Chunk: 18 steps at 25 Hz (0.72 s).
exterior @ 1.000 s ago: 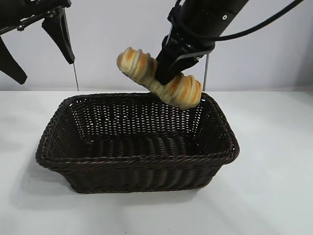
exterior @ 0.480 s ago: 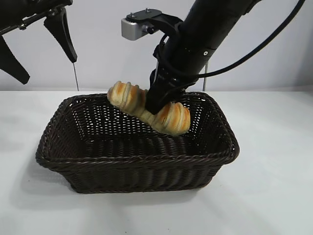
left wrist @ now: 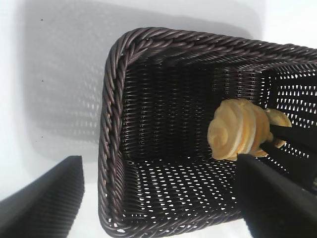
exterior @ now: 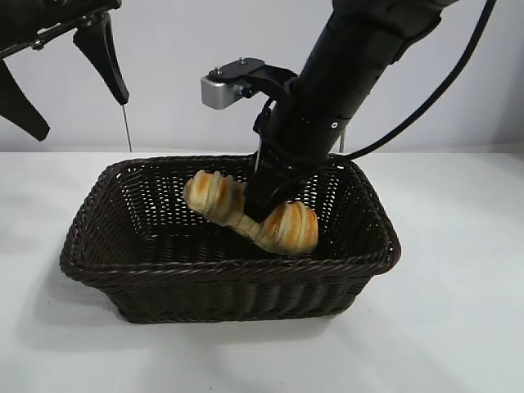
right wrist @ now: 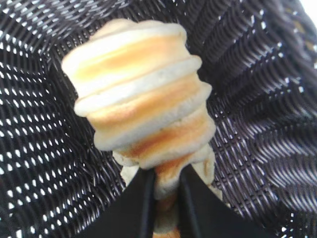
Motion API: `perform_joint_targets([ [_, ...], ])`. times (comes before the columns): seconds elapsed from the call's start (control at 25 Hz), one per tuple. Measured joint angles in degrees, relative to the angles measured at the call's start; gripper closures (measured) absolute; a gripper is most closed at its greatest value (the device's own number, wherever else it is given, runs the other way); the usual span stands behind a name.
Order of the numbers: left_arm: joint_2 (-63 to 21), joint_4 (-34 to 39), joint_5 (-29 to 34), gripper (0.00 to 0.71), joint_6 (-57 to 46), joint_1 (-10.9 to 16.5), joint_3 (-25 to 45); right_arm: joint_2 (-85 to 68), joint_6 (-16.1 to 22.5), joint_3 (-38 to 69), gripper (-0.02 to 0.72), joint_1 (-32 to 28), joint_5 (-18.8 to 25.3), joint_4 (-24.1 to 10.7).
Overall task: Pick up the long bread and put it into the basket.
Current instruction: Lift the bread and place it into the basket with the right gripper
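Right pincer (exterior: pixel 260 206) pinches the long bread (exterior: pixel 250 213) mid-length inside the basket (exterior: pixel 229 266).

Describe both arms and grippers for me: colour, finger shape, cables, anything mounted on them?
Both arms are black. The left gripper has long, flat, tapering fingers. The right gripper sits on a thick black arm with black cables looping behind it and a small grey camera box bracketed to its wrist.
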Motion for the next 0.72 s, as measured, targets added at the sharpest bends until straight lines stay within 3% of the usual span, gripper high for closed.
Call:
perform_joint_targets([
  [0.48, 0.00, -0.06, 0.00, 0.112, 0.00, 0.00, 0.00, 0.00, 2.63, 0.00, 0.591, 0.00, 0.03, -1.65],
  [0.72, 0.00, -0.06, 0.00, 0.112, 0.00, 0.00, 0.00, 0.00, 3.05, 0.00, 0.325, 0.00, 0.03, -1.75],
])
